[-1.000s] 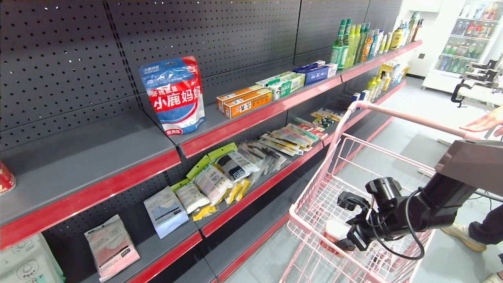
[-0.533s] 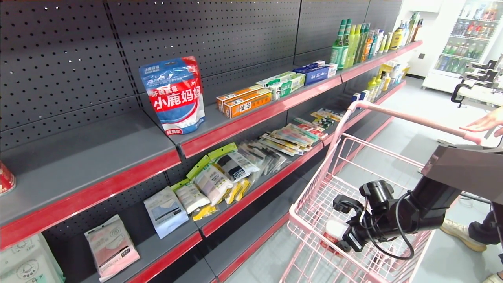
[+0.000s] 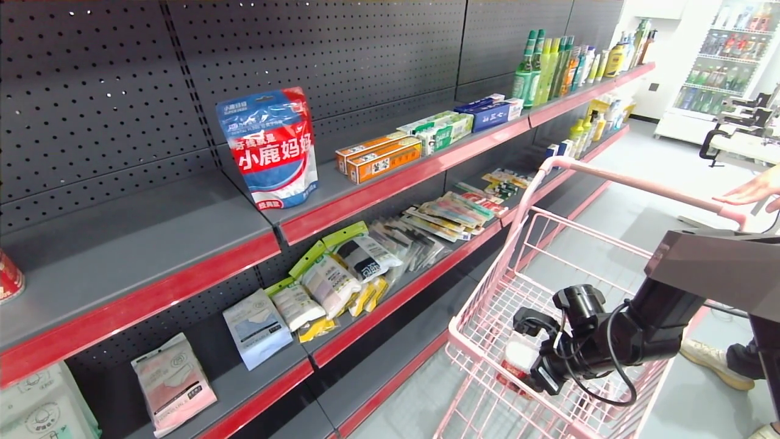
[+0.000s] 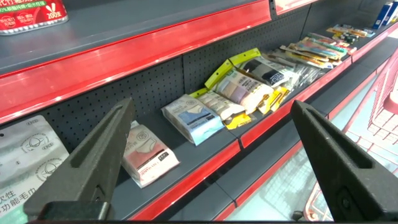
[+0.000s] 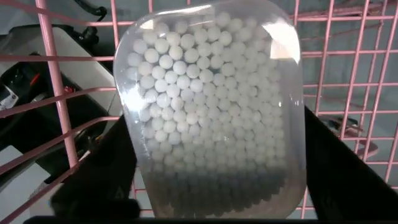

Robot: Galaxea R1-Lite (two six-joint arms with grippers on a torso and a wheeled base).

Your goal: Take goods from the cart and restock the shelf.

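A clear-lidded tub of cotton swabs stands in the pink cart, seen from the head as a white-topped tub with a red label. My right gripper is down inside the cart, open, with one finger on each side of the tub; I cannot tell whether they touch it. My left gripper hangs open and empty in front of the lower shelves. The grey shelf with a red front edge has a wide bare stretch at upper left.
A blue and red pouch stands on the upper shelf, with boxes and bottles farther right. Flat packets lie on the shelf below. A person's hand rests at the cart handle.
My right arm has moved left and slightly lower inside the cart, bringing the gripper closer around the tub. The shelf goods and the cart have stayed put.
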